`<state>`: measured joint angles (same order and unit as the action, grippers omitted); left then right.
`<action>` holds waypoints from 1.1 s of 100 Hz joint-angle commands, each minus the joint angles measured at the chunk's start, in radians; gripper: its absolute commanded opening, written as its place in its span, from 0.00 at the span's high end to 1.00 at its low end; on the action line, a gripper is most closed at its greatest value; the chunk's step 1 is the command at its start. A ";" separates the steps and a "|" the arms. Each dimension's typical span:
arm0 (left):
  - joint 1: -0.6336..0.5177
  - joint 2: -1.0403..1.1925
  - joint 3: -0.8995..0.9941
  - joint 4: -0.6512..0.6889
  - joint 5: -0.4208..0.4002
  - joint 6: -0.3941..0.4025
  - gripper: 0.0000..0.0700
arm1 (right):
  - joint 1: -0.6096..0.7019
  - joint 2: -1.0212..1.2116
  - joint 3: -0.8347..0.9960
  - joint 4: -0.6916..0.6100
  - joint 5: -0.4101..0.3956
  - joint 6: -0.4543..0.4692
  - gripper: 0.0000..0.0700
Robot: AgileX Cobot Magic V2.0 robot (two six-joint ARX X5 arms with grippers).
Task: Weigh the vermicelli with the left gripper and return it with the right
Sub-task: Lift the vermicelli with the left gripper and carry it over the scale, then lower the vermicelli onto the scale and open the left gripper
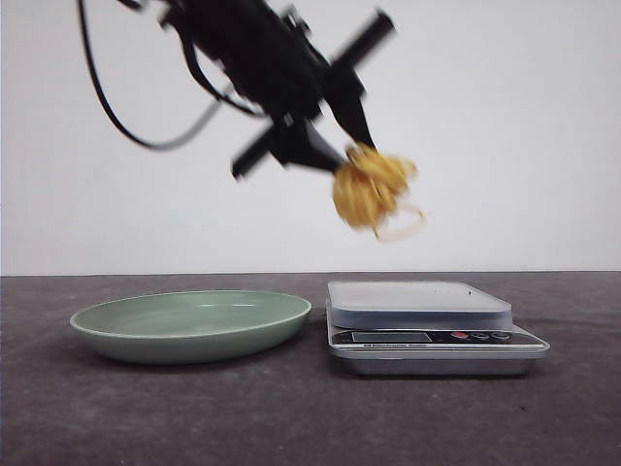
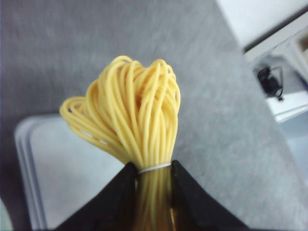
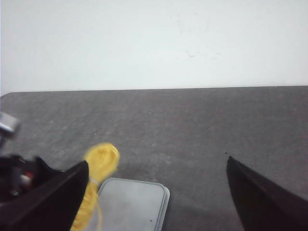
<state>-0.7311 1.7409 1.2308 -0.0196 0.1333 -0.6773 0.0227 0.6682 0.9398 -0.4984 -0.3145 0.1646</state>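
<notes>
My left gripper [image 1: 340,160] is shut on a bundle of yellow vermicelli [image 1: 372,186] tied with a white band, and holds it high in the air above the grey kitchen scale [image 1: 427,325]. In the left wrist view the vermicelli [image 2: 132,115] sticks out from between the black fingers [image 2: 115,195], with the scale's platform [image 2: 62,178] below. My right gripper [image 3: 156,192] is open and empty, above the table; its view shows the vermicelli [image 3: 98,166] and the scale's platform [image 3: 132,207]. The right gripper does not show in the front view.
A shallow green plate [image 1: 191,324] sits on the dark grey table [image 1: 291,417] just left of the scale. A white wall stands behind the table.
</notes>
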 commanded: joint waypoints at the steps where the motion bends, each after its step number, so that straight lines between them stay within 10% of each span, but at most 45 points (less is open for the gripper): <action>1: -0.015 0.040 0.041 0.020 0.002 -0.024 0.98 | 0.002 0.003 0.022 0.001 -0.003 0.006 0.17; 48: -0.039 0.194 0.087 0.008 0.021 -0.037 0.97 | 0.002 0.003 0.022 -0.030 -0.003 0.006 0.17; 71: -0.035 0.195 0.087 0.016 0.025 -0.008 0.54 | 0.002 0.003 0.021 -0.031 -0.003 0.003 0.17; 110: 0.056 0.047 0.206 -0.094 0.133 0.147 0.55 | 0.002 0.003 0.021 -0.035 -0.003 -0.014 0.17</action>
<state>-0.6807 1.8629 1.3899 -0.1055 0.2638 -0.6178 0.0227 0.6682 0.9398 -0.5388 -0.3145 0.1612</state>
